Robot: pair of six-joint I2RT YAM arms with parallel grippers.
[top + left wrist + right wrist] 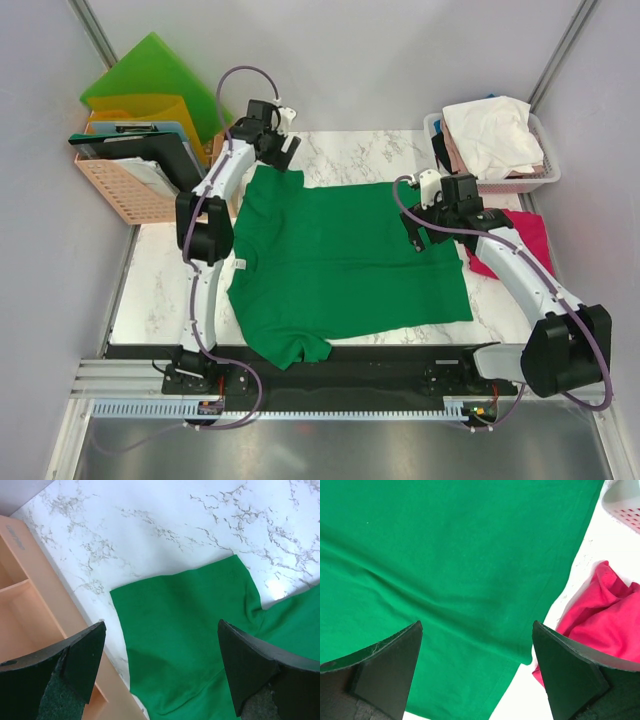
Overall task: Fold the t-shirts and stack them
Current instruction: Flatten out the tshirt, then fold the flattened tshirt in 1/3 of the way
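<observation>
Across the table's (160, 290) middle the green t-shirt (340, 265) lay flat, unfolded, the magenta t-shirt (525, 235) at its three o'clock. My left gripper (161, 625) hung over the eleven-o'clock sleeve (185, 645), my right gripper (476, 625) over the two-o'clock hem corner (520, 650), both wide open and empty. Next, I judged, each had to descend and pinch cloth for the first fold.

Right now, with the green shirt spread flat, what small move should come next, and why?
Probably lower both arms and pinch the cloth: the left gripper hangs open over the green t-shirt's far sleeve, the right gripper hangs open over its hem, and neither holds cloth yet.
</observation>
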